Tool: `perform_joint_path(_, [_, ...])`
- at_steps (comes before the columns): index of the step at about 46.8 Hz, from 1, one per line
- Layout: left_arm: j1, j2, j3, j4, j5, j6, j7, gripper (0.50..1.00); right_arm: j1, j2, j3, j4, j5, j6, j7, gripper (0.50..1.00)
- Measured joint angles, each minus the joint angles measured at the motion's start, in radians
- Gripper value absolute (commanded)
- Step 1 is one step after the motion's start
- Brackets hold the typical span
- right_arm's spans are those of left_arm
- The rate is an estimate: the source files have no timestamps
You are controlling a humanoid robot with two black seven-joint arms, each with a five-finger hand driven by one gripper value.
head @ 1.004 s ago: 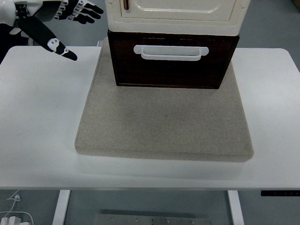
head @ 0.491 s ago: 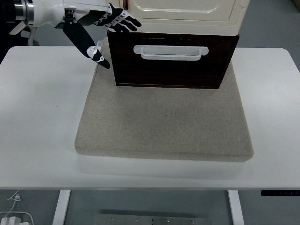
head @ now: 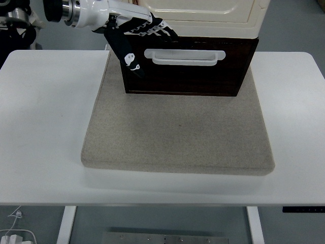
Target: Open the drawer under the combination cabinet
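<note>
A cream cabinet (head: pixel 203 11) stands on a dark brown drawer (head: pixel 188 73) at the back of a beige mat (head: pixel 177 132). The drawer front carries a white bar handle (head: pixel 185 57) and sits flush with the cabinet above it. My left hand (head: pixel 139 38) reaches in from the upper left with its fingers spread. Its fingertips (head: pixel 162 28) lie over the drawer's top left corner, just left of the handle, and its thumb (head: pixel 131 60) points down across the drawer front. It holds nothing. My right hand is out of view.
The mat lies on a white table (head: pixel 40 127). Below the near edge show table legs (head: pixel 66 223) and a cable on the floor (head: pixel 15 231).
My left hand has swept right from the table's far left corner to the drawer's upper left corner, fingers still spread. The drawer has not moved.
</note>
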Motion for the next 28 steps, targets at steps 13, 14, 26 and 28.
perform_joint_path(13, [-0.043,-0.068,0.045,0.074,-0.001,0.000,0.005,1.000,0.000,0.000,0.000,0.000,0.000,0.000,0.000,0.928])
perform_joint_path(14, [-0.045,-0.072,0.048,0.076,-0.001,0.000,0.006,1.000,0.000,0.000,0.000,0.000,0.000,0.000,0.000,0.928])
perform_joint_path(26, [-0.059,-0.125,0.067,0.082,0.001,0.000,0.023,1.000,0.000,0.000,0.000,0.000,0.000,0.000,0.000,0.928])
perform_joint_path(28, [-0.060,-0.133,0.070,0.084,0.002,0.000,0.026,1.000,0.000,0.000,0.000,0.000,0.000,0.000,0.000,0.928])
